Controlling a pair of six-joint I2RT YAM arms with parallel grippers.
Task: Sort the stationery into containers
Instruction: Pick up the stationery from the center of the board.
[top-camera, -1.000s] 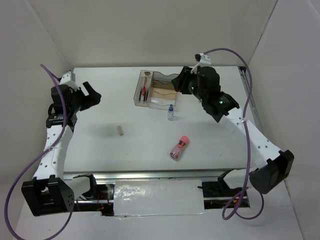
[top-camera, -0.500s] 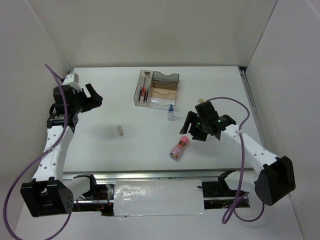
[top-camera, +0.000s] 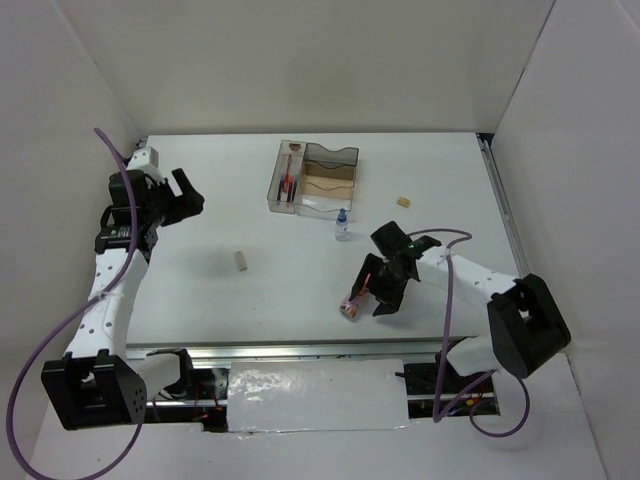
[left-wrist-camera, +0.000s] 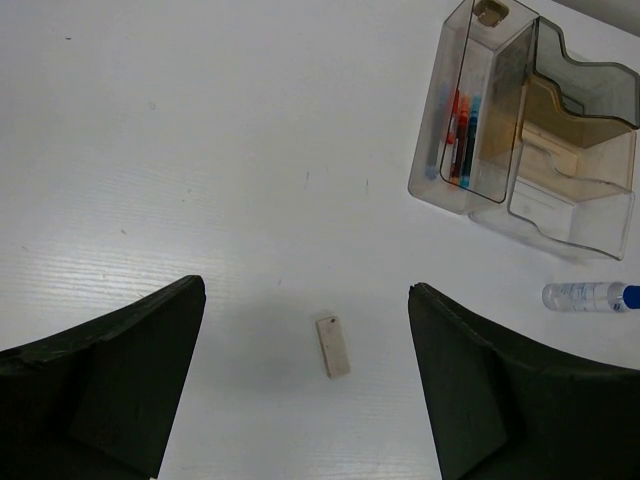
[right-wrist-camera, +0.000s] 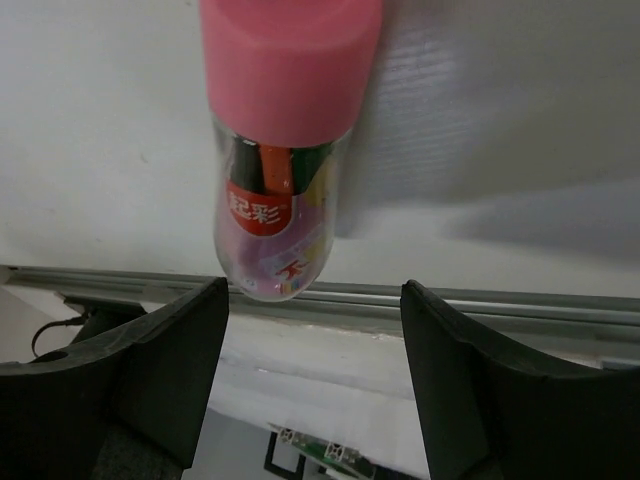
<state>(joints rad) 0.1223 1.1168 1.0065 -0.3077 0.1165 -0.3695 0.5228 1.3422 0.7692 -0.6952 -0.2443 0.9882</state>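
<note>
The smoky organizer tray (top-camera: 340, 156) stands at the back middle, with red and blue pens (left-wrist-camera: 462, 135) in its long narrow compartment. The pink tube (top-camera: 350, 304) lies at the front. My right gripper (top-camera: 373, 291) is open and low over it. In the right wrist view the tube (right-wrist-camera: 285, 150) points at the gap between my open fingers (right-wrist-camera: 170, 360), its clear end level with the fingertips. One beige block (top-camera: 240, 260) lies left of centre, below my open left gripper (left-wrist-camera: 305, 295). A second beige block (top-camera: 404, 202) lies right of the tray. The blue-capped bottle (top-camera: 342, 225) stands in front of the tray.
White walls close in the table on the left, back and right. A metal rail (right-wrist-camera: 480, 305) runs along the front edge just beyond the pink tube. The left arm (top-camera: 110, 280) rises along the left side.
My right arm swung from beside the tray down to the front and now sits over the pink tube. A beige block now shows right of the tray. The left arm barely moved.
</note>
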